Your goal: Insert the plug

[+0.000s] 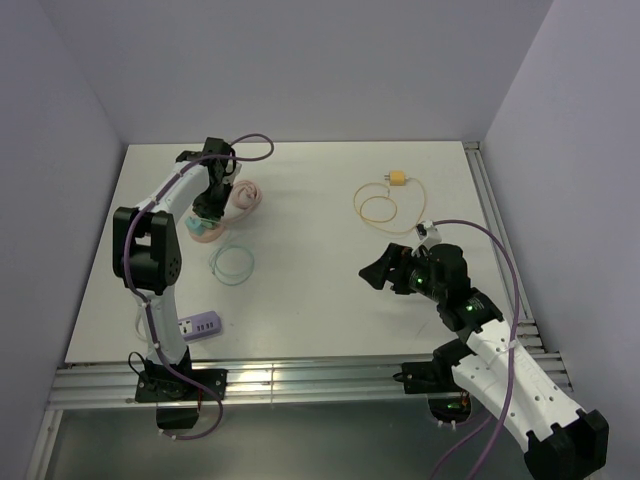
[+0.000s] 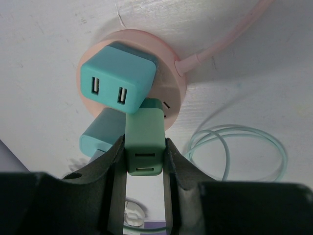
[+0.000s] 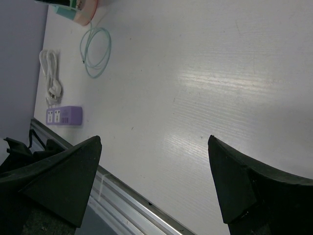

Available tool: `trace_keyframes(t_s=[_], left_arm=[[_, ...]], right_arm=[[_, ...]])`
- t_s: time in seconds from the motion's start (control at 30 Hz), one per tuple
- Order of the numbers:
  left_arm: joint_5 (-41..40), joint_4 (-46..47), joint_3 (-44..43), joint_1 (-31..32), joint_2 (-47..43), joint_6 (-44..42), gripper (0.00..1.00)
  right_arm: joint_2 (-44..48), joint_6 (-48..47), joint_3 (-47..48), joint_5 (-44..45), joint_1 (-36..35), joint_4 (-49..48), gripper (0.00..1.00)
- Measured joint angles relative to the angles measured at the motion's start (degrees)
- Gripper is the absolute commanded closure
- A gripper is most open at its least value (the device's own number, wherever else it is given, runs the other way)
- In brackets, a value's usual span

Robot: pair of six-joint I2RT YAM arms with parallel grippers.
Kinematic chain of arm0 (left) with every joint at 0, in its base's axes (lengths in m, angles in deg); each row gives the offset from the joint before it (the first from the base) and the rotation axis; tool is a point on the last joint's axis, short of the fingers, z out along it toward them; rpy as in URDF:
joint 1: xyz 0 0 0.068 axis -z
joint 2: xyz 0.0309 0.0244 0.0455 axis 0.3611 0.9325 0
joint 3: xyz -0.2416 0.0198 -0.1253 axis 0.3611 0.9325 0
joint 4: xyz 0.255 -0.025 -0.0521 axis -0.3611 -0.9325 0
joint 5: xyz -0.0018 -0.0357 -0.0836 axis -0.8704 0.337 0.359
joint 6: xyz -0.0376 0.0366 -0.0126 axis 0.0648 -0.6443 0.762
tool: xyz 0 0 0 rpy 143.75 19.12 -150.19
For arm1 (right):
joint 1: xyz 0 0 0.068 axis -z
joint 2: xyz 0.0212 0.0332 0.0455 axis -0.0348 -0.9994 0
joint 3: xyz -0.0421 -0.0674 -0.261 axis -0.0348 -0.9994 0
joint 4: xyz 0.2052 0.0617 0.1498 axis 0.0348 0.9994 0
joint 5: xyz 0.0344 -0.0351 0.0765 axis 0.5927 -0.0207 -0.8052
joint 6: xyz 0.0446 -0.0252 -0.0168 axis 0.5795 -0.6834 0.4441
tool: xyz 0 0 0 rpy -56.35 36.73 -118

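White table (image 1: 320,300), nothing fixed down, so the socket unit can slide if pushed sideways. Left arm (image 1: 150,250) is stretched to the far-left corner, wrist bent down over the work. Right arm idle mid-right; right gripper (image 3: 154,139) hangs above bare table with jaws spread wide and nothing between them. It is well apart from the action, probably parked to keep the top camera's view free.

Pink hub (image 2: 168,63), round, lies flat with its cord leading off right. A teal charger (image 2: 117,76) sits on its top face, USB ports facing the camera. A second teal charger (image 2: 100,132) is at the lower-left edge, so free sockets are few.

Left gripper (image 2: 144,144) is clamped on the green plug (image 2: 144,132), fingers flat on its two long sides for a straight push. The plug's far end meets the hub's near rim, beside both chargers. Prongs are hidden, so I can't tell if it is seated; likely mid-insertion.

Mint cable (image 2: 228,129) is coiled just right of the hub, loose.
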Motion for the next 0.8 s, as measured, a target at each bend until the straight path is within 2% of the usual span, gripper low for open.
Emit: trace_keyframes(t_s=[0.8], left_arm=[[2.43, -1.51, -1.29, -0.35, 0.61, -1.09, 1.00]], right_arm=[[-1.11, -0.42, 0.00, -1.20, 0.55, -0.02, 0.04]])
